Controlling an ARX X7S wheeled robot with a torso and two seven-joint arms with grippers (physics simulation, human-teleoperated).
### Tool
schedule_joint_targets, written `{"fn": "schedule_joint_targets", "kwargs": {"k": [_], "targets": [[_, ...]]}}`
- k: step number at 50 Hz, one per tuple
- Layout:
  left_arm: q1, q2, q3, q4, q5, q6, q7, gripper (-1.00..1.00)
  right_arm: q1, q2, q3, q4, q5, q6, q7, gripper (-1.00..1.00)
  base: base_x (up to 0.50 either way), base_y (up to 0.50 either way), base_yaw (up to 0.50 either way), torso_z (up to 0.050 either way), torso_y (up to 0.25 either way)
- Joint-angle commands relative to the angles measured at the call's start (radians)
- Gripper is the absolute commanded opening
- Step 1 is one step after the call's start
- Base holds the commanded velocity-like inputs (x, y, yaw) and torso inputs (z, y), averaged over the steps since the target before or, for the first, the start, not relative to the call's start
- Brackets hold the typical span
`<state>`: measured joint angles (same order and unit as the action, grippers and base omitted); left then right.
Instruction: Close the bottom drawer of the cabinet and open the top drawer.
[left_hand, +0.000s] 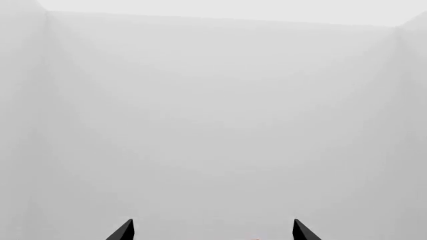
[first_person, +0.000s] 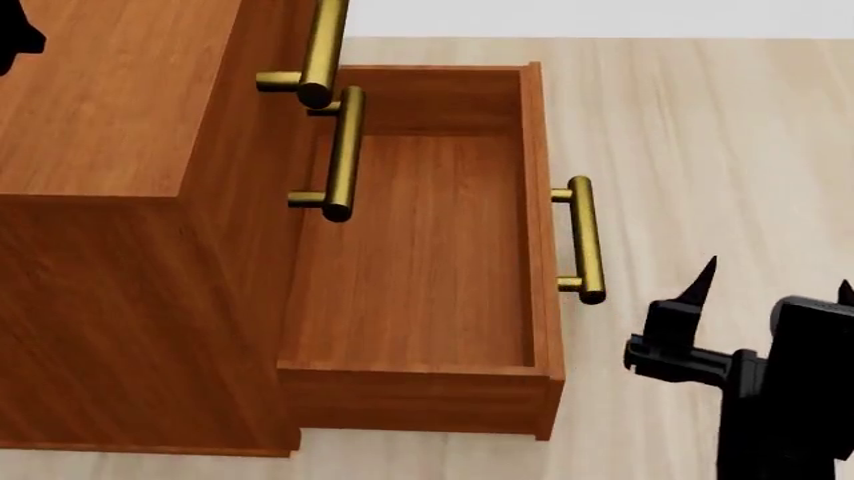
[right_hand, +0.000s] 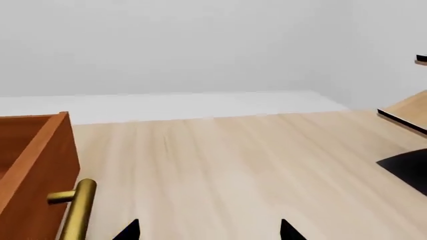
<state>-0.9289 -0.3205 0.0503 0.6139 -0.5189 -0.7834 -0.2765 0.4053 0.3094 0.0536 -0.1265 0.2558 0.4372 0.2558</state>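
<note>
The reddish-brown cabinet (first_person: 107, 250) stands at the left of the head view. Its bottom drawer (first_person: 414, 250) is pulled far out and empty, its brass handle (first_person: 582, 240) facing right. The top drawer's handle (first_person: 320, 45) and the middle drawer's handle (first_person: 344, 150) sit close to the cabinet front; both drawers look shut. My right gripper (first_person: 777, 280) is open and empty, low at the right, apart from the bottom handle. In the right wrist view the gripper (right_hand: 209, 231) is open, with the drawer corner (right_hand: 37, 160) and handle (right_hand: 77, 210) beside it. My left gripper (left_hand: 213, 232) is open, facing a white wall.
Pale wood tabletop (first_person: 694, 120) lies right of the drawer. A pale shelf edge (right_hand: 407, 112) and a dark shape (right_hand: 408, 170) show at the side of the right wrist view. A black part (first_person: 14, 35) shows above the cabinet top at the head view's upper left.
</note>
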Motion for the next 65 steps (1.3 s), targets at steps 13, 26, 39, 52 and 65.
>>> {"fn": "schedule_joint_targets", "kwargs": {"k": [13, 26, 39, 52, 65], "targets": [[-0.008, -0.014, -0.002, -0.003, -0.008, -0.002, -0.009, 1.0, 0.142, -0.02, -0.054, 0.396, -0.055, -0.14, -0.039, 1.0, 0.0, 0.0, 0.0, 0.0, 0.0], [-0.007, -0.02, 0.003, -0.004, -0.008, 0.002, -0.01, 1.0, 0.21, -0.039, -0.103, 0.547, -0.088, -0.185, -0.057, 1.0, 0.0, 0.0, 0.0, 0.0, 0.0], [-0.007, -0.026, -0.002, 0.005, -0.019, -0.007, -0.019, 1.0, 0.246, -0.062, -0.16, 0.666, -0.122, -0.216, -0.075, 1.0, 0.0, 0.0, 0.0, 0.0, 0.0], [-0.006, -0.028, 0.0, 0.009, -0.026, -0.008, -0.024, 1.0, 0.269, -0.082, -0.188, 0.753, -0.132, -0.263, -0.093, 1.0, 0.0, 0.0, 0.0, 0.0, 0.0], [-0.01, -0.029, 0.002, 0.015, -0.036, -0.011, -0.029, 1.0, 0.297, -0.11, -0.219, 0.829, -0.139, -0.306, -0.118, 1.0, 0.0, 0.0, 0.0, 0.0, 0.0]]}}
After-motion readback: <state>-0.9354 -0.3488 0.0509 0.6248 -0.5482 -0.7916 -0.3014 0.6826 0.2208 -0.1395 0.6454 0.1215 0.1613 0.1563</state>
